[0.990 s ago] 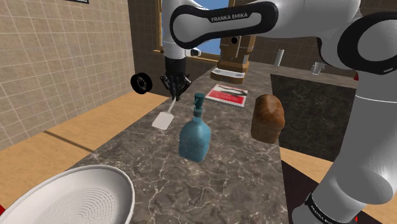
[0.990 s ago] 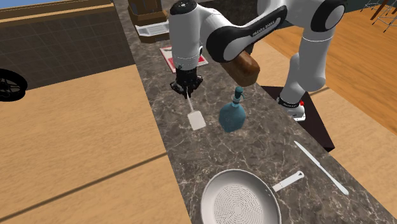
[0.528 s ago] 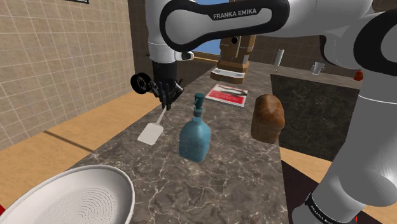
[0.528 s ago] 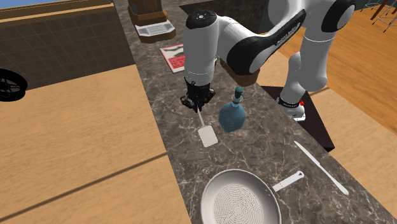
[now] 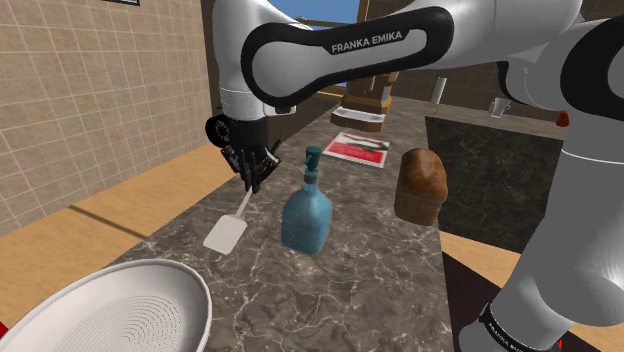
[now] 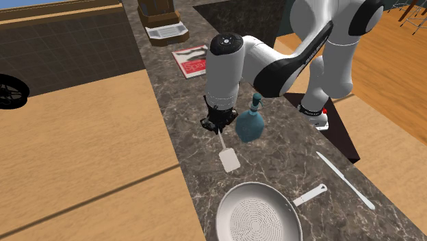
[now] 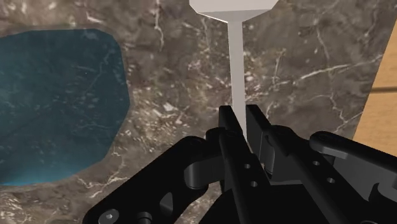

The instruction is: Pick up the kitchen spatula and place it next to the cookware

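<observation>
A white spatula hangs tilted over the dark marble counter, blade lowest. My gripper is shut on the spatula's handle, the black fingers clasping its thin stem. The cookware is a pale round pan with a short handle, at the counter's near end in the shoulder view. The spatula's blade hovers between the pan and a teal bottle.
A brown loaf-shaped thing stands to the shoulder view's right of the bottle. A red and white booklet and a brown block lie farther back. A long white knife lies beside the pan's handle. Wooden floor borders the counter.
The arm has carried the spatula along the counter toward the pan, past the teal bottle. The grip has stayed shut on the handle.
</observation>
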Robot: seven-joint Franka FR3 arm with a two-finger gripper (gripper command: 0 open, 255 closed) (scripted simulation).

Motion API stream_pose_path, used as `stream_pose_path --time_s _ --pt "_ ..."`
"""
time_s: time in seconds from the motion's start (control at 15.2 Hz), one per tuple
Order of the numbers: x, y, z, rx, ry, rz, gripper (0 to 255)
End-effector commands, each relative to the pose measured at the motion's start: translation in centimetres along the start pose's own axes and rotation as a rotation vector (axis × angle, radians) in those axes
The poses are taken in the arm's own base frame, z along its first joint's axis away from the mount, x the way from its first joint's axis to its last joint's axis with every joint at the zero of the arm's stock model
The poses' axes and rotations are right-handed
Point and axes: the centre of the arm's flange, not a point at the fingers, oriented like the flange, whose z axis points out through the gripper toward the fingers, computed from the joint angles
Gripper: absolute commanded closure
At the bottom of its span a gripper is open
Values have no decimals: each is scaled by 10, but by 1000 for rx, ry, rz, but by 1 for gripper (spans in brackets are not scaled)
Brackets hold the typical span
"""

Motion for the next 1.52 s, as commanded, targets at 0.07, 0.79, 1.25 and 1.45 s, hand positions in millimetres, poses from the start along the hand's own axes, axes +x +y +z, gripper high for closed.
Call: stream_pose_path --time_s 0.07,0.79,1.25,1.45 --pt "-1 0 14 0 0 0 255" --pt "-5 0 72 0 0 0 255" --pt "-5 0 74 0 0 0 255" --pt "-5 0 74 0 0 0 0"
